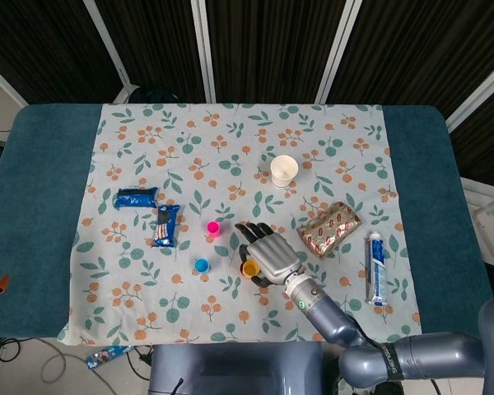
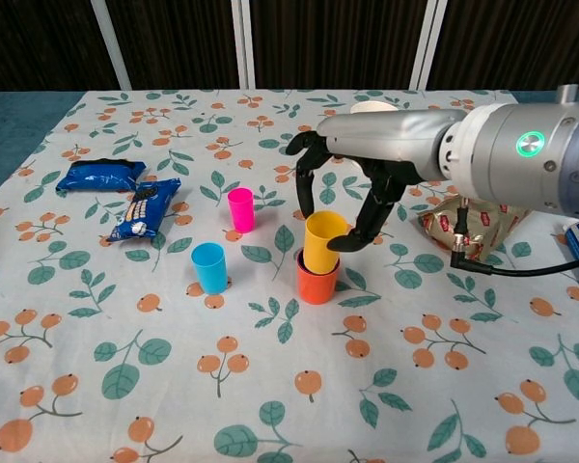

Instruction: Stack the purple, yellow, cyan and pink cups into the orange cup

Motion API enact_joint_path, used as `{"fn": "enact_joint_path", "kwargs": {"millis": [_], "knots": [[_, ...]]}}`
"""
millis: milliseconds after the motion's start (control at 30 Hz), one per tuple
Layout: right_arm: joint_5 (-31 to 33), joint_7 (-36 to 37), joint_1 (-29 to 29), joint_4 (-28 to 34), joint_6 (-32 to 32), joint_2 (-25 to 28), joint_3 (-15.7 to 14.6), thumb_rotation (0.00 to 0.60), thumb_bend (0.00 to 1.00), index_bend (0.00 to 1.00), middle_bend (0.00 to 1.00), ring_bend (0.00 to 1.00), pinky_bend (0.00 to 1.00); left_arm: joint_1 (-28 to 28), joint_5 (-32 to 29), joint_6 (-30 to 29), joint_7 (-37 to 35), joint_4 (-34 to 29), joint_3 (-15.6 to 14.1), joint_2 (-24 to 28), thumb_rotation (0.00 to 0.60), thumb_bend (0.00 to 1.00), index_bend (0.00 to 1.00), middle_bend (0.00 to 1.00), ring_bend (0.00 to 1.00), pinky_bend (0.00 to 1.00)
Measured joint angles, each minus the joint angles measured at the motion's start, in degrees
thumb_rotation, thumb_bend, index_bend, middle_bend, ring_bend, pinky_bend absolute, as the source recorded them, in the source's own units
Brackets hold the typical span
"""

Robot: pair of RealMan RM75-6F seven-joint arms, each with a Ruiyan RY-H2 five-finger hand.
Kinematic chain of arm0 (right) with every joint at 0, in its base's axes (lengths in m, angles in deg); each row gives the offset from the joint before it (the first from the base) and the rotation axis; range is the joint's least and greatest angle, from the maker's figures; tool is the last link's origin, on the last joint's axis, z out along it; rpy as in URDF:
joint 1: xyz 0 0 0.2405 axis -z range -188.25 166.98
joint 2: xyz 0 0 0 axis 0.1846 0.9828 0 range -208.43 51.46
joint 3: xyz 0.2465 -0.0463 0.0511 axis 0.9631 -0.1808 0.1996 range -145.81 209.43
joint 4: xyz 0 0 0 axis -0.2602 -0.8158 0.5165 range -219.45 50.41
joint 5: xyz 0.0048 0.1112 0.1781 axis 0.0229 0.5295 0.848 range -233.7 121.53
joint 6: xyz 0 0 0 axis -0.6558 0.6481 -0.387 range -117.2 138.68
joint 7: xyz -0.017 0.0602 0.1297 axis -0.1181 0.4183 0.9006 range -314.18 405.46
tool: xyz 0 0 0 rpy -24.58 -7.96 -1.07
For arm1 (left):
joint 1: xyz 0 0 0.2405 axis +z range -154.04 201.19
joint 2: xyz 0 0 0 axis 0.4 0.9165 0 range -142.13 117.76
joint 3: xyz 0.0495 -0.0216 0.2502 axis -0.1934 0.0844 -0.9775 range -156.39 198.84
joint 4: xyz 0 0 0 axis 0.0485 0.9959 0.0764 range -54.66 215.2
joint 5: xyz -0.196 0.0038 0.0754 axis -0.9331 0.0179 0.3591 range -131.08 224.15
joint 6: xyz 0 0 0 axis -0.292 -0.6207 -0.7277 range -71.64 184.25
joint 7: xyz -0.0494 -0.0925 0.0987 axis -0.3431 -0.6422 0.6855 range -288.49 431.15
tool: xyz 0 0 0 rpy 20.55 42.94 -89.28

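Right hand (image 2: 352, 183) is arching over the yellow plastic cup (image 2: 322, 243), its fingers (image 2: 306, 164) touching and holding the cup's rim. The cup is sitting tilted inside the orange plastic cup (image 2: 317, 285) on the floral-clothed worktop (image 2: 270, 405); purple cup probably hidden inside. Cyan plastic cup (image 2: 210, 267) and pink plastic cup (image 2: 240, 208) are standing apart, to the left.

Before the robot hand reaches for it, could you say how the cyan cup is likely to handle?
The cyan cup looks like small, thin plastic, so probably light and fairly stiff. It stands upright, narrow and taller than wide, so a sideways nudge may tip it. Its smooth, tapered walls might slip in a loose pinch.
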Motion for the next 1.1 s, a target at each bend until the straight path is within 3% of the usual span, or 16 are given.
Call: {"fn": "enact_joint_path", "kwargs": {"millis": [333,400,467,533,700,900,1100], "knots": [[1.19,0.20,-0.86,-2.08,0.27,-1.33,-0.55,0.600,0.36,0.47,0.00,0.02,0.11,0.04,-0.02,0.02,-0.49,0.09,0.08,0.21,0.600,0.18,0.00,0.00,0.00,0.00],[1.27,0.25,-0.83,-2.24,0.24,-1.32,-0.95,0.600,0.36,0.40,0.00,0.01,0.11,0.02,-0.10,0.10,-0.48,0.11,0.08,0.21,0.600,0.18,0.00,0.00,0.00,0.00],[1.50,0.26,-0.79,-2.26,0.08,-1.18,-1.43,0.600,0.36,0.22,0.00,0.00,0.11,-0.02,-0.07,0.20,-0.44,0.08,0.03,0.23,0.600,0.18,0.00,0.00,0.00,0.00],[2.18,0.10,-0.79,-1.93,-0.25,-0.74,-1.98,0.600,0.36,0.11,0.00,0.00,0.11,-0.02,-0.01,0.15,-0.39,0.07,0.02,0.23,0.600,0.18,0.00,0.00,0.00,0.00],[1.90,0.26,0.03,0.35,0.03,1.17,-3.50,0.600,0.36,0.05,0.00,0.00,0.11,0.05,0.04,0.07,-0.53,0.02,0.00,0.31,0.600,0.18,0.00,0.00,0.00,0.00],[-5.90,2.95,4.58,2.76,4.89,4.00,-5.93,0.600,0.36,0.01,0.00,0.00,0.10,0.03,0.08,0.10,-0.35,0.04,-0.07,0.26,0.600,0.18,0.00,0.00,0.00,0.00],[-20.14,7.40,12.92,3.76,16.09,8.37,-9.90,0.600,0.36,0.01,0.00,0.00,0.10,-0.22,1.58,0.02,-0.30,0.11,-0.39,-0.18,0.600,0.15,0.00,0.00,0.00,0.00]]}}
